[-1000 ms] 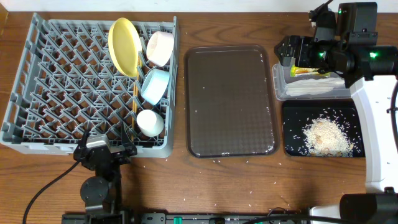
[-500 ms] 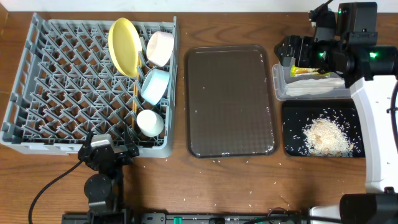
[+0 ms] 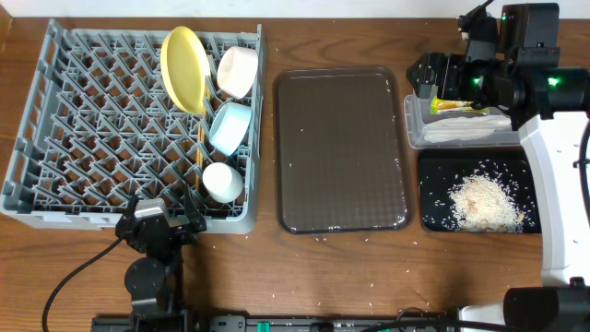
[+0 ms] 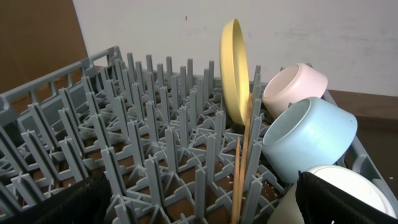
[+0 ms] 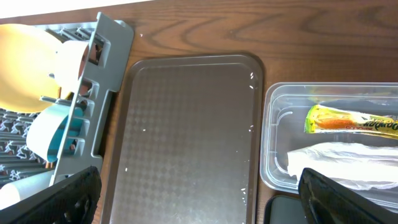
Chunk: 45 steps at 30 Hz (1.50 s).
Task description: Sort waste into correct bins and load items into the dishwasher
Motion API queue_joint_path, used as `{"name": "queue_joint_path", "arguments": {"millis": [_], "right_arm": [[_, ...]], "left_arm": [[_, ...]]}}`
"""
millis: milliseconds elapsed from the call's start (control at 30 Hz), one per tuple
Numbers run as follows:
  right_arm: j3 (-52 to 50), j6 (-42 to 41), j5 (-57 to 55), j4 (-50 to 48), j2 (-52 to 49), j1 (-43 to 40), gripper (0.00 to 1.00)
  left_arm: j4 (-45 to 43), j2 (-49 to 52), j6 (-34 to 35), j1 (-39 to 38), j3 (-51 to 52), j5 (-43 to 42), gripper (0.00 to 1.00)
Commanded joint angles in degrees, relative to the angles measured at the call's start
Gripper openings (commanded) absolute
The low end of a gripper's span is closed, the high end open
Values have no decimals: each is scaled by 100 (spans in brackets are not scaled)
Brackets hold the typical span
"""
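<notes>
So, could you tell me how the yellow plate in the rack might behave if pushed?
Standing on edge in the grey rack, the yellow plate would probably lean or tip rather than roll. Its smooth surface may be slippery.

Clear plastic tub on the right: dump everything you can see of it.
The clear tub is a shallow rectangular container of transparent plastic with rounded corners and a raised rim, open at the top. It sits upright on the wooden table, just right of the brown tray and next to the black tray; whether they touch is unclear. Inside lie the snack wrapper and, beside it, the crumpled napkin. From overhead, the right arm hides its far edge.
</notes>
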<state>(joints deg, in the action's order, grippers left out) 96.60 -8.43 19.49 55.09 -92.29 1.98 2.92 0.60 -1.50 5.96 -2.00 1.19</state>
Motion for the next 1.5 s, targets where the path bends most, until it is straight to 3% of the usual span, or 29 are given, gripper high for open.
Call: {"name": "queue_joint_path", "arguments": {"millis": [0,167,367,500,700,933,1267,1467], "right_arm": [[9,81,0,2,52,-42,99],[9,179,-72,22,52,-48,99],[-55,1526,-326,295,70,-42,99],[-450,2035,-341,-116,413,-42,99],[-2796,2653,-337,-2166,2135,-28,99],[-5727,2651,-363,-4223,4669,-31,99],[-8878,2645,-404,-5899,7611,-31,99],[-9486,2605,-404,-5917,8437,-31,99]], "left_arm": [[116,-26,-13,31,177,-37,95],[118,-26,-13,31,177,-37,95],[118,-26,-13,31,177,-37,95],[116,-26,-13,31,177,-35,95],[116,-26,-13,31,177,-35,95],[118,-26,-13,31,177,-37,96],[118,-26,-13,31,177,-37,95],[118,-26,-13,31,177,-35,96]]}}
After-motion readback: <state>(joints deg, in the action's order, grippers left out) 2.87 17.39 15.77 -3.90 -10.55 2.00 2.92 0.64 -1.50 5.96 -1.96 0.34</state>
